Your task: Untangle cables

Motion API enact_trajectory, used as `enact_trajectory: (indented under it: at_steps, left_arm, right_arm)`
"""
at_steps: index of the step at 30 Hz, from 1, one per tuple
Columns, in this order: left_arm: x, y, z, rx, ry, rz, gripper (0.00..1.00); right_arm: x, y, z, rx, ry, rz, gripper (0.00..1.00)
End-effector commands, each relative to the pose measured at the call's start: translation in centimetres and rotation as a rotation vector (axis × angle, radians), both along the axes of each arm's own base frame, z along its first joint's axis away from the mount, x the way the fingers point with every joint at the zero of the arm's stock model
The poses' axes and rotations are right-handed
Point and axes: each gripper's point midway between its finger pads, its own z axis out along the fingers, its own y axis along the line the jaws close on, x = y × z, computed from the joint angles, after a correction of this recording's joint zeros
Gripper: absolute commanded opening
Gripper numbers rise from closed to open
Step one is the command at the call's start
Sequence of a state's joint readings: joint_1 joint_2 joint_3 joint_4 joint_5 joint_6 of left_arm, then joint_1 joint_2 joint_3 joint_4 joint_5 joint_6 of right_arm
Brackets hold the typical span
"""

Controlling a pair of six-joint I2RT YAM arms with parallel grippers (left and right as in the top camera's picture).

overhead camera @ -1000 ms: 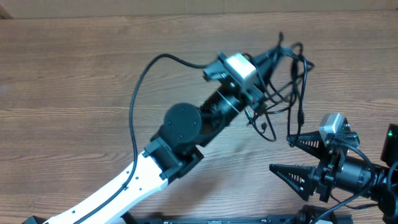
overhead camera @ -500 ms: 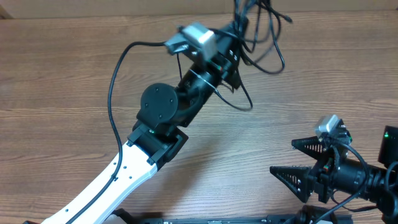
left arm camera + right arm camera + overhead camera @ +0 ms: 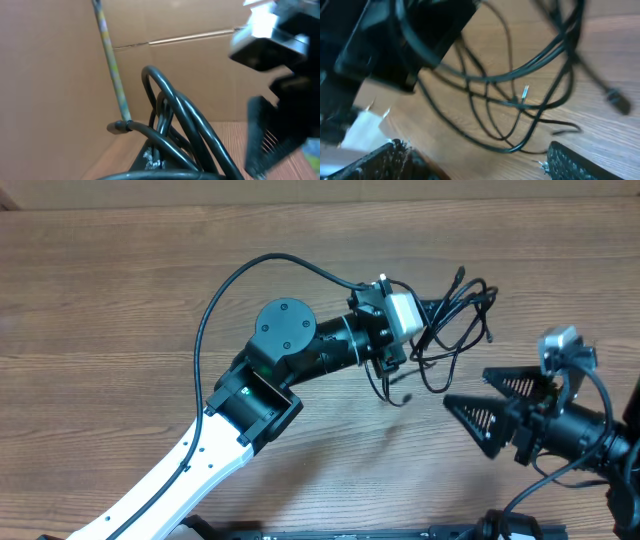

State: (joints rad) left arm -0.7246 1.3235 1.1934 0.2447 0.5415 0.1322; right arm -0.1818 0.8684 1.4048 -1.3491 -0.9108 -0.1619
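The cables (image 3: 458, 312) are thin black cords in a loose tangle of loops, hanging off the tip of my left gripper (image 3: 428, 314), which is shut on them above the table. One strand (image 3: 394, 392) trails down towards the wood. In the left wrist view the cables (image 3: 186, 117) fill the frame close up, pinched at the left gripper (image 3: 156, 161). My right gripper (image 3: 467, 387) stands open just to the right of and below the bundle, holding nothing. The right wrist view shows the cables (image 3: 520, 75) ahead of the right gripper (image 3: 480, 165), with a plug end (image 3: 616, 101) at the right.
The brown wooden table (image 3: 120, 300) runs to a cardboard wall (image 3: 60, 70) at the back. My left arm (image 3: 280, 355) lies diagonally across the table's middle, its own thicker black wire (image 3: 215, 320) arching to the left. The left arm's black head (image 3: 395, 45) looms at the upper left of the right wrist view.
The left arm swung the cable bundle up to the far edge, then back down and right towards the right gripper. The right gripper rose toward the bundle and has opened wider.
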Motion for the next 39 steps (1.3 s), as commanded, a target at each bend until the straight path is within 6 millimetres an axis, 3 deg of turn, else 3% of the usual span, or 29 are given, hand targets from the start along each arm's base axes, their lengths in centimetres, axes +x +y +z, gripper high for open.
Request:
enact_trajectory:
  at_steps: [1, 9, 16, 22, 30, 39]
  left_arm:
    - [-1.1, 0.5, 2.1, -0.013, -0.093, -0.022, 0.04]
    - [-2.1, 0.3, 2.0, -0.008, -0.099, -0.086, 0.04]
    - [-2.6, 0.2, 1.9, 0.000, -0.123, -0.110, 0.04]
    - [-2.5, 0.2, 1.8, 0.008, -0.141, -0.105, 0.04]
    - [-2.4, 0.2, 1.8, 0.010, -0.148, -0.100, 0.04]
    - [-2.9, -0.1, 1.5, 0.018, -0.137, -0.124, 0.04]
  right_arm:
    - [1.4, -1.7, -0.2, 0.040, 0.100, -0.186, 0.89]
    - [3.7, -6.7, -1.3, 0.071, 0.221, -0.573, 0.94]
    - [3.7, -6.9, -1.5, 0.077, 0.234, -0.593, 0.94]
    - [3.2, -4.7, -0.4, 0.151, 0.232, -0.470, 0.93]
    - [1.5, -0.2, 3.4, 0.311, 0.163, -0.157, 0.88]
    - [0.2, 1.5, 6.5, 0.366, 0.052, 0.034, 0.86]
